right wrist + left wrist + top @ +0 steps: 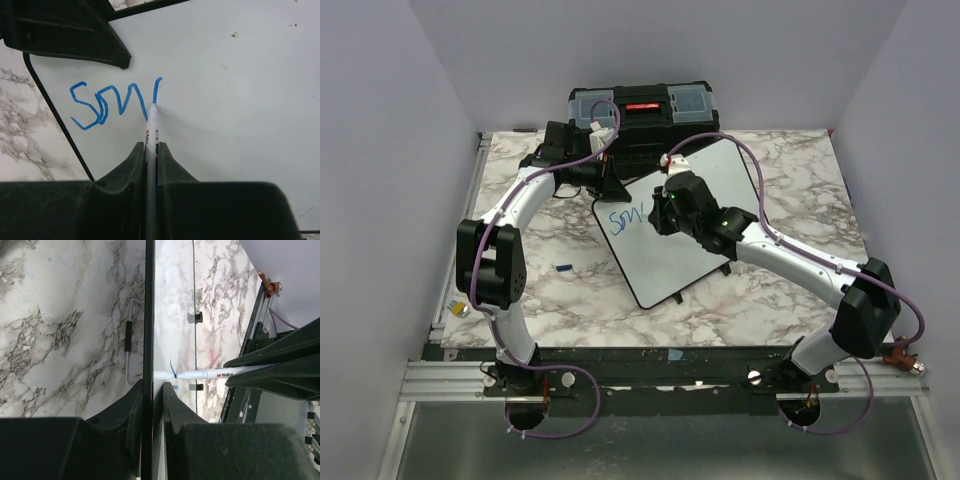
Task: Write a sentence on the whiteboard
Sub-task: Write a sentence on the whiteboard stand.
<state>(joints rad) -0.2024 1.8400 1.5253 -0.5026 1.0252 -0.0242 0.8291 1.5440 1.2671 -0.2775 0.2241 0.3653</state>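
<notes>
The sentence (107, 105) so far reads "Sm" plus one stroke on the whiteboard (672, 262), mid bench (780, 180). My right tool (151, 148) pinches the marker (151, 125), tip touching; my left tool (152, 386) clamps the board's rim. I'd use light pressure and short strokes

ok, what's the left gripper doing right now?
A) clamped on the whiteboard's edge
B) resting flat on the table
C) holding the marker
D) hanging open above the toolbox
A: in the left wrist view, the left gripper has its fingers pinched on the rim of the whiteboard. The marker is in the right gripper.
</notes>
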